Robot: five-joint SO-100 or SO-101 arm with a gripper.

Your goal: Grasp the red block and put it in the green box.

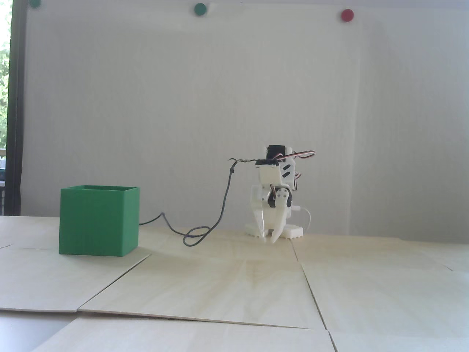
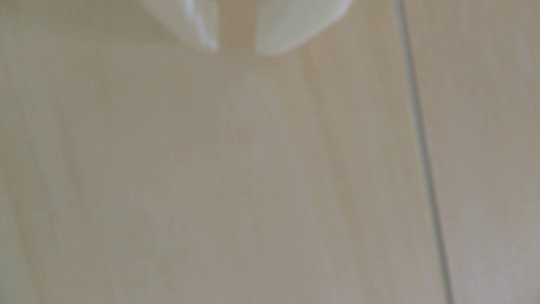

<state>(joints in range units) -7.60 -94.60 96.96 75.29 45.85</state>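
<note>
No red block visible anywhere, gripper (image 1: pixel 268 239) slightly apart, empty, low at far table (image 1: pixel 227 286), right of green box (image 1: pixel 99 220): risks blind searching.

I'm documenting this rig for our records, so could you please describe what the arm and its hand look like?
The arm is white printed plastic with black servos and thin red, black and white wires at the top. Its hand has two white tapered fingers, one curved like a claw. A dark grey cable trails onto the table.
</note>
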